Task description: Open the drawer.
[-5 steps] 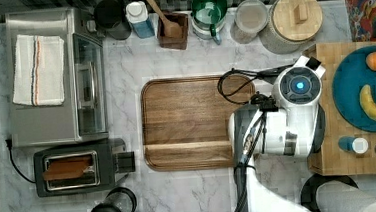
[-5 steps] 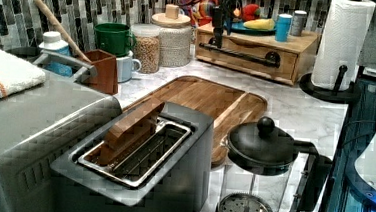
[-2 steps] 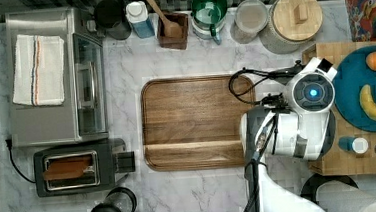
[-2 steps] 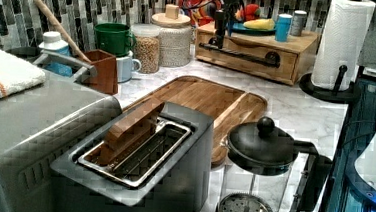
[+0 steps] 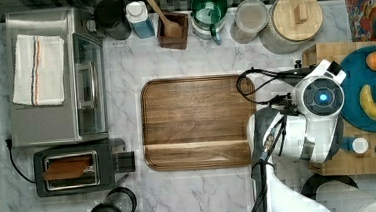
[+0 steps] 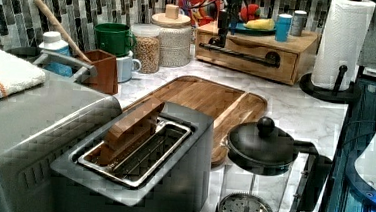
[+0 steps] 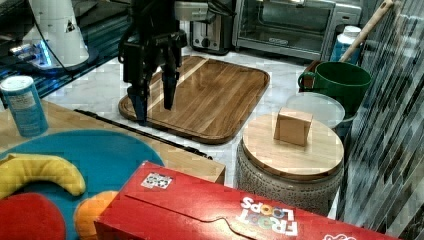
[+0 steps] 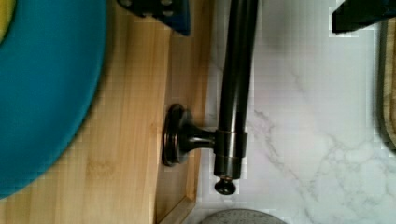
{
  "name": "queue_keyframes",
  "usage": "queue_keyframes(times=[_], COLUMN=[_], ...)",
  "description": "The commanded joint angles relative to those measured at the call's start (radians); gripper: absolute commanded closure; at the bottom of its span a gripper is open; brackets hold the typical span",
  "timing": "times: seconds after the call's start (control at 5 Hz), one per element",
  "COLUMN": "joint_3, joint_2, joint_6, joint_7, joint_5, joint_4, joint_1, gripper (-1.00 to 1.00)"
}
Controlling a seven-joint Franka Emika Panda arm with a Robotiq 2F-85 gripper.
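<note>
The gripper (image 7: 154, 102) hangs with its 2 fingers spread and empty, straddling the drawer's (image 6: 247, 57) black bar handle (image 8: 236, 88) — the bar runs along the drawer front at the counter's (image 5: 202, 195) edge nearest the ceramic jar (image 7: 290, 162) — so closing crosswise should catch it.

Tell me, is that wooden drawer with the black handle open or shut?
Shut. In the left view the drawer front sits flush with its wooden box, black handle not yet pulled out.

- Pretty clearly a kitchen I was in: marble counter (image 5: 207, 195), tiled backsplash (image 6: 12, 3)
- toaster (image 5: 80, 166), toaster oven (image 5: 56, 75), French press (image 6: 259, 176), paper towels (image 6: 343, 41) around me
</note>
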State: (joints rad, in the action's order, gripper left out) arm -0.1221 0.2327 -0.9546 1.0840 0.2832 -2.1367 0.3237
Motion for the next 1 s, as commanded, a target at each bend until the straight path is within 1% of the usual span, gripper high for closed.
queue_keyframes(times=[0.2,0.4,0.6,0.8,1.0], joint_3=[0.001,0.011,0.015,0.004,0.031], joint_2=[0.050,0.077,0.103,0.121,0.093], joint_6=[-0.017,-0.027,-0.044,-0.049,0.049], joint_7=[-0.061,-0.062,-0.095,-0.162,-0.120], joint_5=[0.081,0.061,0.047,0.064,0.031], joint_4=[0.021,0.025,0.025,0.021,0.035], joint_1=[-0.021,-0.013,-0.021,-0.047,-0.044], gripper=[-1.00,-1.00,-1.00,-1.00,-1.00])
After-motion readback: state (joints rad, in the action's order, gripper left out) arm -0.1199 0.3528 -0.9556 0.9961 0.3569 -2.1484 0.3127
